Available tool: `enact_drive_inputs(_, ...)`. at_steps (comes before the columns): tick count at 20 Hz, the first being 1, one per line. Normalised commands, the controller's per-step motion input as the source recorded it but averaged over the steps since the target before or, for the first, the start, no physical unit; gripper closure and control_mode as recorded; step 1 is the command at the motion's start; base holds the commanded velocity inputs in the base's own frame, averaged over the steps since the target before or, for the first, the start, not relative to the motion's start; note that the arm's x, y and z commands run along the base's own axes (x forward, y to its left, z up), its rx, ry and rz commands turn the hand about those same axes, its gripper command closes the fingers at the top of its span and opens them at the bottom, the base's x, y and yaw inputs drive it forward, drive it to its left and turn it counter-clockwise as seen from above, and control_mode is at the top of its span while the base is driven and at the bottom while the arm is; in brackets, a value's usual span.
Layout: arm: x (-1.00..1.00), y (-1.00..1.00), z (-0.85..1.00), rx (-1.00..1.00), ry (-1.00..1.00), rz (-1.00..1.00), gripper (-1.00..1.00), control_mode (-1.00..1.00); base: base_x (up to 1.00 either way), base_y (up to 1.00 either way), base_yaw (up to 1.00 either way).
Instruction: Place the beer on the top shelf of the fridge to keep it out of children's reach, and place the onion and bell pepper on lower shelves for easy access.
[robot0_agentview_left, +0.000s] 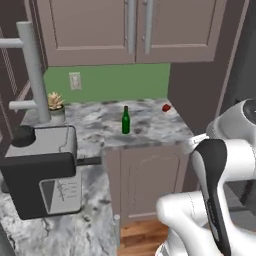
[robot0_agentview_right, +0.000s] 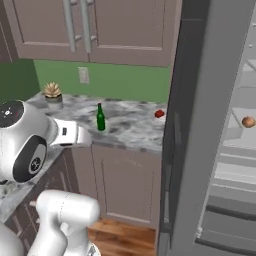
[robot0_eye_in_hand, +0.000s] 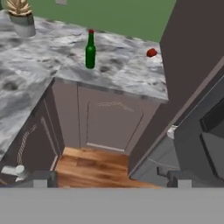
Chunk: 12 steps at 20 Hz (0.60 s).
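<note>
Standing upright on the counter (robot0_agentview_left: 150, 135), the beer (robot0_agentview_left: 126, 121) points cap-up; the claw (robot0_eye_in_hand: 109, 178) is spread wide, empty.

No readable text, brand or number is seen anywhere. Faint marks are borne by the coffee machine (robot0_agentview_left: 60, 192), but they cannot be read.

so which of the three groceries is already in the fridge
The onion: it sits on a fridge shelf, while the beer and bell pepper are on the counter.

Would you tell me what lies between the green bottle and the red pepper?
Only bare marbled counter, seen in the hand view, between bottle and pepper.
</note>
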Motion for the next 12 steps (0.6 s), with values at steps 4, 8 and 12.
enact_drive_inputs(4,0.0,0.0,0.0,0.0,0.0,0.0,-1.0,1.0,0.83,0.13,0.0)
enact_drive_inputs(8,0.0,0.0,0.0,0.0,0.0,0.0,-1.0,1.0,0.83,0.18,0.0)
enact_drive_inputs(12,0.0,0.0,0.0,0.0,0.0,0.0,-1.0,1.0,0.63,0.3,0.0)
